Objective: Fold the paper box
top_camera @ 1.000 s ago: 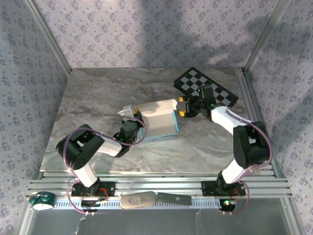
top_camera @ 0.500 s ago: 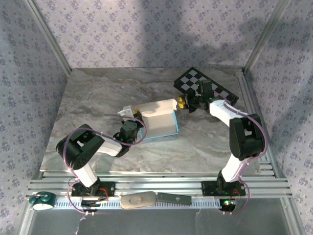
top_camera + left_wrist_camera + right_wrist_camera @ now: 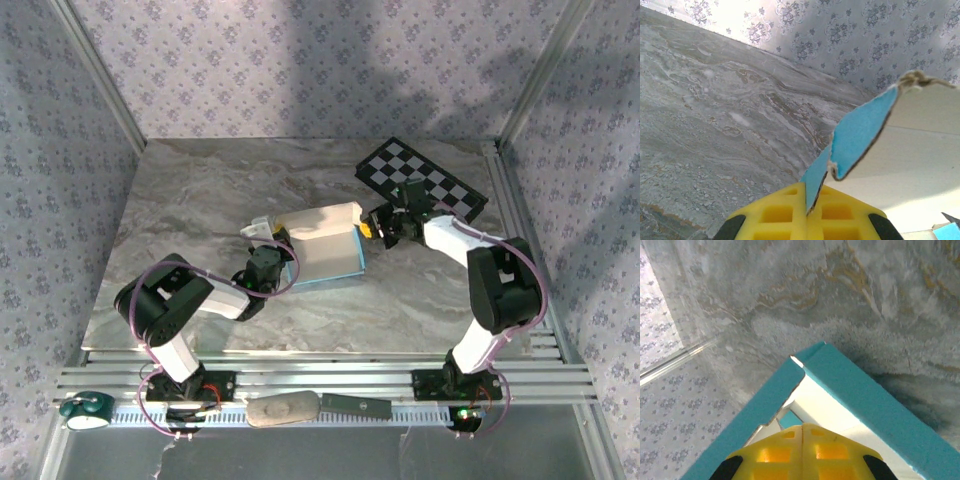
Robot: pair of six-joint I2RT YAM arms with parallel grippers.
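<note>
I'd fear the thin card tearing, or the half-formed paper box [image 3: 325, 255] skidding from mid-frame across the worktop [image 3: 200, 200], if either arm tugs, since the left claw [image 3: 806, 202] is pinched tight on a turquoise flap [image 3: 860, 132] and the right claw [image 3: 802, 440] is closed at the box's right-hand corner, its hold unclear
</note>
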